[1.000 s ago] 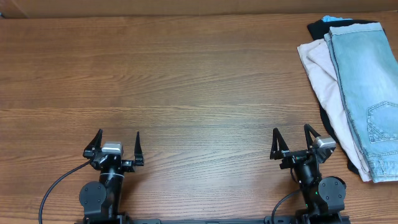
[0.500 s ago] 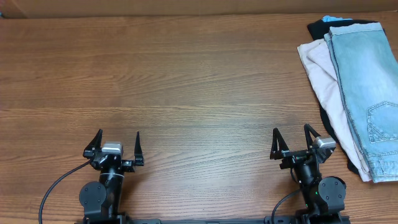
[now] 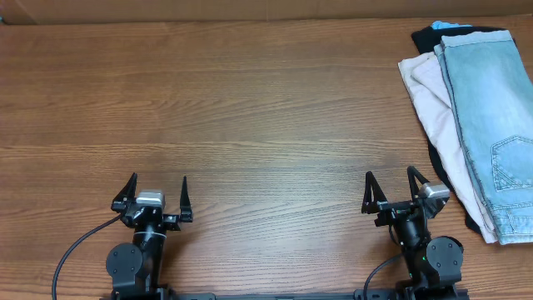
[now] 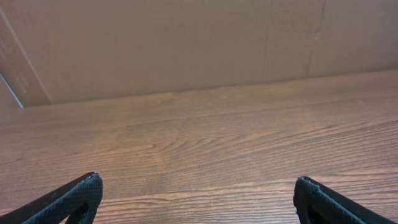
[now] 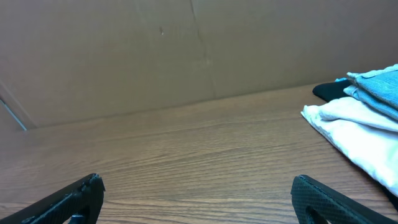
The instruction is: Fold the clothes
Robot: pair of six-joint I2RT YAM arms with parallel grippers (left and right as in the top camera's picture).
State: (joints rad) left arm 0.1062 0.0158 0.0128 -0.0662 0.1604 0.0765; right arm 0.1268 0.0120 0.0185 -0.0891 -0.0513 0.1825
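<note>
Light-blue denim shorts (image 3: 491,117) lie on top of a pile at the table's right edge, with a stitched pocket showing. Under them lie a beige garment (image 3: 435,108) and a black garment (image 3: 429,37). The pile also shows at the right of the right wrist view: denim (image 5: 379,84), beige (image 5: 360,127), black (image 5: 328,91). My left gripper (image 3: 157,185) is open and empty near the front edge at the left; its fingertips (image 4: 198,186) show in the left wrist view. My right gripper (image 3: 390,179) is open and empty, just left of the pile's near end; its fingertips (image 5: 198,184) show in the right wrist view.
The wooden table (image 3: 250,108) stretches between the arms and the far edge. A brown cardboard wall (image 4: 186,43) stands along the far edge and shows in the right wrist view too (image 5: 124,50).
</note>
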